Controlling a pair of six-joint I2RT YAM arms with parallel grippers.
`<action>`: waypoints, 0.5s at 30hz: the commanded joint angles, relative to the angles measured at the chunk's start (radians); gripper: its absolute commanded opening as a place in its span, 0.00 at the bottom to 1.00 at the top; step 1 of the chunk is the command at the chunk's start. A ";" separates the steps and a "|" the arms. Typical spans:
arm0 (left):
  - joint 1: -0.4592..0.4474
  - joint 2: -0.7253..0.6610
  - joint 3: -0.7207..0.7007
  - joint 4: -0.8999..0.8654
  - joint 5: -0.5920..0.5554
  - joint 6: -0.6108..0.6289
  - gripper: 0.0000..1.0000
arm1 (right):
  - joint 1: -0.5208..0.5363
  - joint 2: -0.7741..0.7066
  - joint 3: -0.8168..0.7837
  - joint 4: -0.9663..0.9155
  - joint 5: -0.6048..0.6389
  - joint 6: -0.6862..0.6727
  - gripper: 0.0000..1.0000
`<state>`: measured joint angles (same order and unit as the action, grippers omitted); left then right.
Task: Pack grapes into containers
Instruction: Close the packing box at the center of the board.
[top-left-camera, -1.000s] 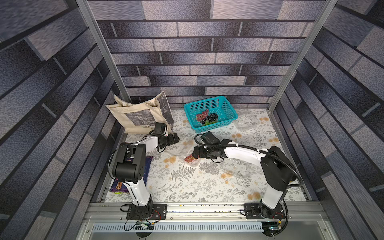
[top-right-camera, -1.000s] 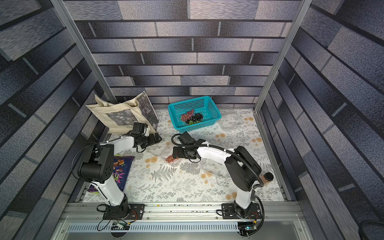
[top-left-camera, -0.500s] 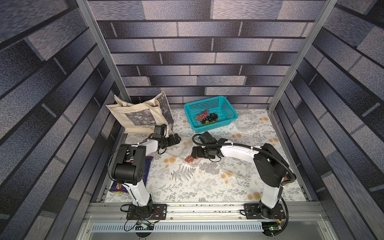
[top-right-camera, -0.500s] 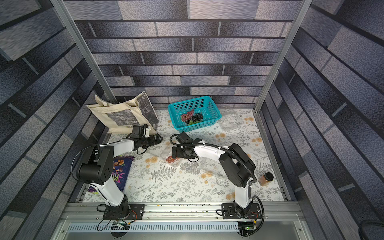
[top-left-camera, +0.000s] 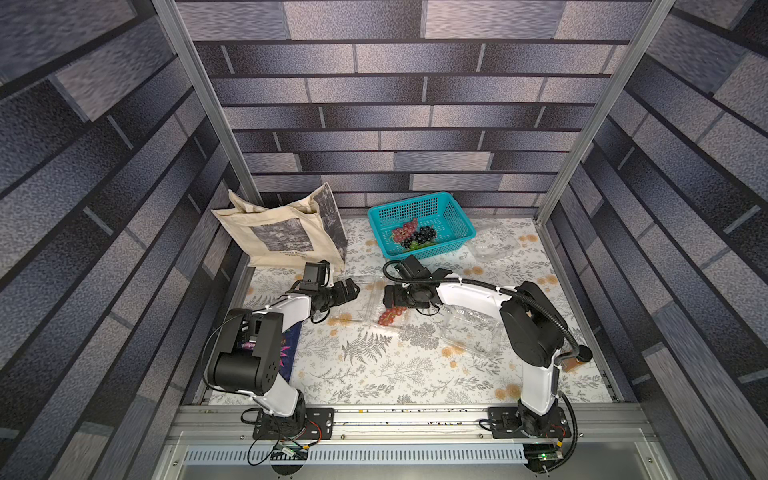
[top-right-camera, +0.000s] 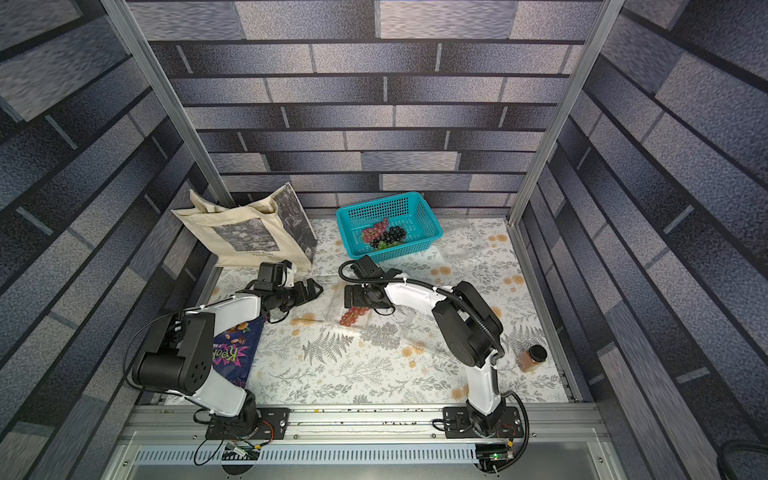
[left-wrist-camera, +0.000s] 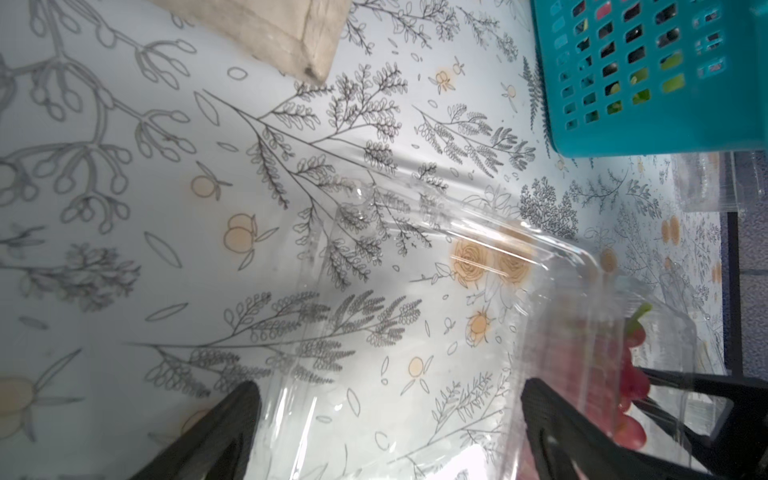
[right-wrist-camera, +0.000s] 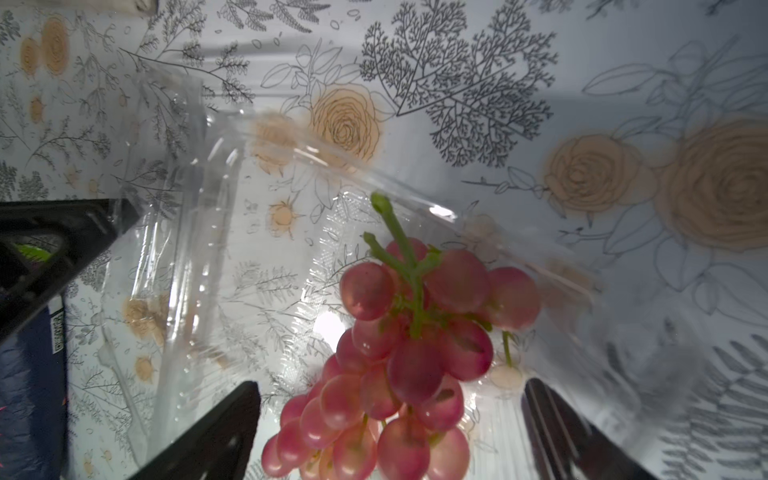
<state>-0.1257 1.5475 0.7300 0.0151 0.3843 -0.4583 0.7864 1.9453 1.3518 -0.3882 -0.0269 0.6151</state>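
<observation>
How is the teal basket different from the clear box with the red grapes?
The teal basket is coloured and full of holes; the clear box is see-through plastic. The basket holds red, dark and green grapes; the box holds only one red bunch. Both hold grapes.

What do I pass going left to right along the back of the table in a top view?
tote bag → teal basket → clear container
</observation>
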 joint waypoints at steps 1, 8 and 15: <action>-0.009 -0.077 -0.008 -0.035 -0.003 -0.028 1.00 | -0.008 0.011 0.035 -0.035 0.023 -0.020 1.00; -0.017 -0.134 -0.016 -0.038 0.016 -0.046 1.00 | -0.009 0.036 0.065 -0.052 0.031 -0.027 1.00; -0.042 -0.209 -0.007 -0.065 0.011 -0.054 1.00 | -0.009 0.058 0.112 -0.069 0.024 -0.026 1.00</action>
<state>-0.1493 1.3914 0.7269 -0.0174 0.3851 -0.4885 0.7761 1.9839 1.4208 -0.4381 0.0025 0.6006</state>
